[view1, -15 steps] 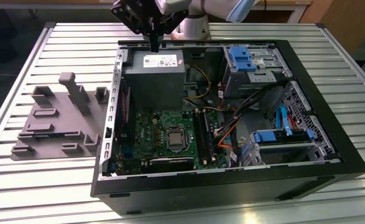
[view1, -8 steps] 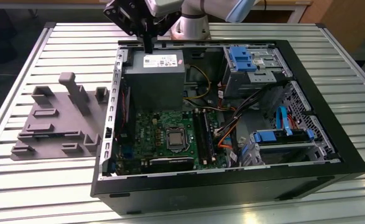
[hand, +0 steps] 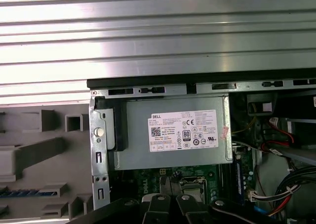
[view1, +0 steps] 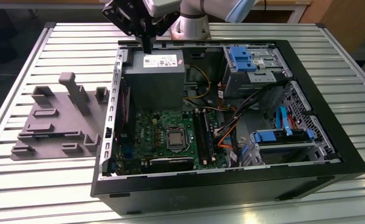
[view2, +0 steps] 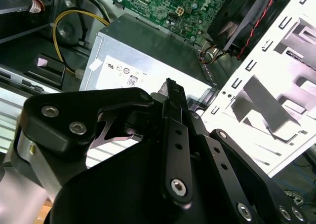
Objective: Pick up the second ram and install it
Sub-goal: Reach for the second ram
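Hanging in the upper middle of the exterior view, the pincer is keeping narrow, its black fingers drawn close together above the grey power supply of the open computer case. In the second wrist view the pincer is pointing at that same power supply.

A white label is lying on the power supply's top face. In the first wrist view the label is carrying a brand mark, a barcode, rows of fine print and a line of certification symbols.

The second ram, as far as can be told, is sitting as a dark blue strip in a slot of the grey fixture, well apart from the pincer. That fixture is resting beside the case at the exterior view's left.

Inside the case, the green motherboard is lying below the power supply in the frame, and bright blue drive brackets are standing toward the upper right.

Everything is resting on a worktop of ribbed silver metal slats. Brown wooden panels are showing behind it at the upper right.
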You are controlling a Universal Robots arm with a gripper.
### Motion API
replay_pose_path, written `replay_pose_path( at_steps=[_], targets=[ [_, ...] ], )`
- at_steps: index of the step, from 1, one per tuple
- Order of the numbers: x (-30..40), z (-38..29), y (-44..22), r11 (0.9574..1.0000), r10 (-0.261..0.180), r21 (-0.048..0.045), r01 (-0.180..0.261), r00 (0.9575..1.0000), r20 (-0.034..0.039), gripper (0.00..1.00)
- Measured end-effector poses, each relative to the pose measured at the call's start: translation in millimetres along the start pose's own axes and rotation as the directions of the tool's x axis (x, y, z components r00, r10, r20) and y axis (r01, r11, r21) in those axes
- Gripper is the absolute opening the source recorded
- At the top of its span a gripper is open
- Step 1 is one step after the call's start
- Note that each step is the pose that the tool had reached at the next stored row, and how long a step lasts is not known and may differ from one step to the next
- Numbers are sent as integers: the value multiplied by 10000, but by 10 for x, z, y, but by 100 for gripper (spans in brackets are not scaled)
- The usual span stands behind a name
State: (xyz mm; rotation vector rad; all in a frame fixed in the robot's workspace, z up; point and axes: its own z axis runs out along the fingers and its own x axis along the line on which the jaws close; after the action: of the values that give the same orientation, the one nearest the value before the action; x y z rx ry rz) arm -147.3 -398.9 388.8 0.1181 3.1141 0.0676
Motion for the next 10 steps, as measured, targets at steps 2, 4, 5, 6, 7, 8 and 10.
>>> replay_pose_path(
  at_steps=[2, 4, 5, 6, 7, 8, 10],
  targets=[
    [1, 0, 0, 10000, 0, 0, 0, 10000, 0, 11],
    [4, 0, 0, 10000, 1, 0, -1, 10000, 0, 11],
    [8, 0, -1, 10000, 2, 0, -2, 10000, 0, 11],
    [12, 0, -1, 10000, 1, 0, -1, 10000, 0, 11],
    [15, 0, -1, 10000, 0, 0, 0, 10000, 0, 11],
    [19, 0, -1, 10000, 0, 0, 0, 10000, 1, 11],
    [27, 0, -2, 10000, 0, 0, 0, 10000, 0, 11]
  ],
)
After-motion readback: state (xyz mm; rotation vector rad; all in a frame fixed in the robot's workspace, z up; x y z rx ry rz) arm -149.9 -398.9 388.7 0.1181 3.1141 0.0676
